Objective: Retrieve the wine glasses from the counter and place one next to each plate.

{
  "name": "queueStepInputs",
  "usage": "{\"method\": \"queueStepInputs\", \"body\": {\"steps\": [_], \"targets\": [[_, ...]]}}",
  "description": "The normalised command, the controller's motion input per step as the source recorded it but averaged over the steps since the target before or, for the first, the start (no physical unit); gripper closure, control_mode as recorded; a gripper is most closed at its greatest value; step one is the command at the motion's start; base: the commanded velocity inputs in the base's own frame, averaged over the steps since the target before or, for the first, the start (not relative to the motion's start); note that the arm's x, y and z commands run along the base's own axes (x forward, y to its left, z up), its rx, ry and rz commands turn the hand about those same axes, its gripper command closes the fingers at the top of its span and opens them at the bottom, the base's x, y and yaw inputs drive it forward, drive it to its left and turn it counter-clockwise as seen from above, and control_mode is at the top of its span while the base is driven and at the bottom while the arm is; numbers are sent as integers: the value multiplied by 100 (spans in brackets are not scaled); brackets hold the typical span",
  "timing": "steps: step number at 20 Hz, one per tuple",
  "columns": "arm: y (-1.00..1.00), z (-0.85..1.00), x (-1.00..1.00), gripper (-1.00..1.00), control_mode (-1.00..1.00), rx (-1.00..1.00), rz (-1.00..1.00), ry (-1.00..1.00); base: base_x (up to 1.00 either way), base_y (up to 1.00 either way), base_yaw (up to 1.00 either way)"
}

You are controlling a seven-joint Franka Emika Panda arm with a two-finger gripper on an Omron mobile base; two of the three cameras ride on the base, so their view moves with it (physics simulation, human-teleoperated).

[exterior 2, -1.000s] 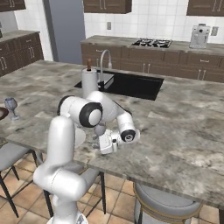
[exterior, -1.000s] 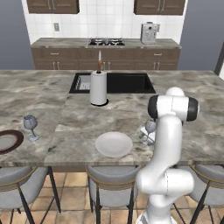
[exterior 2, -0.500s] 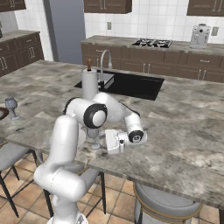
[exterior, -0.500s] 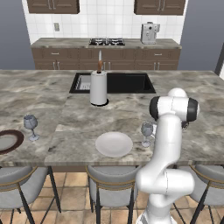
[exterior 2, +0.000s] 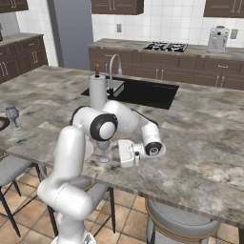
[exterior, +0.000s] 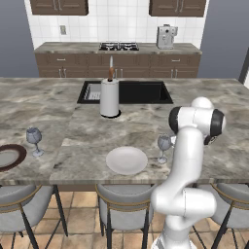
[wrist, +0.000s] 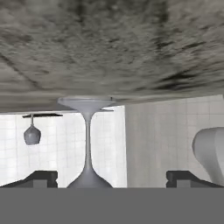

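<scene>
Hand view, inverted: gripper fingertips now spread wide and drawn back from the near wine glass, released upright just beside the white plate. Farther left, the second wine glass stands beside the dark-rimmed plate; both placements appear complete.

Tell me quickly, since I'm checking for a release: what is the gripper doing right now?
Gripper: open, holding nothing; the wine glass stands free on the island beside the white plate, its stem in front of the fingertips.
</scene>
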Motion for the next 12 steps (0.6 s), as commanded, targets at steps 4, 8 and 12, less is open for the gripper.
{"method": "queueStepInputs", "body": {"steps": [4, 8, 12], "targets": [[-8, 42, -32, -100, -100, -3, -10, 0, 0, 0, 0], [0, 69, -50, -100, -100, -14, -18, -3, 0, 0, 0], [0, 83, -72, -100, -100, -18, -23, -5, 0, 0, 0]]}}
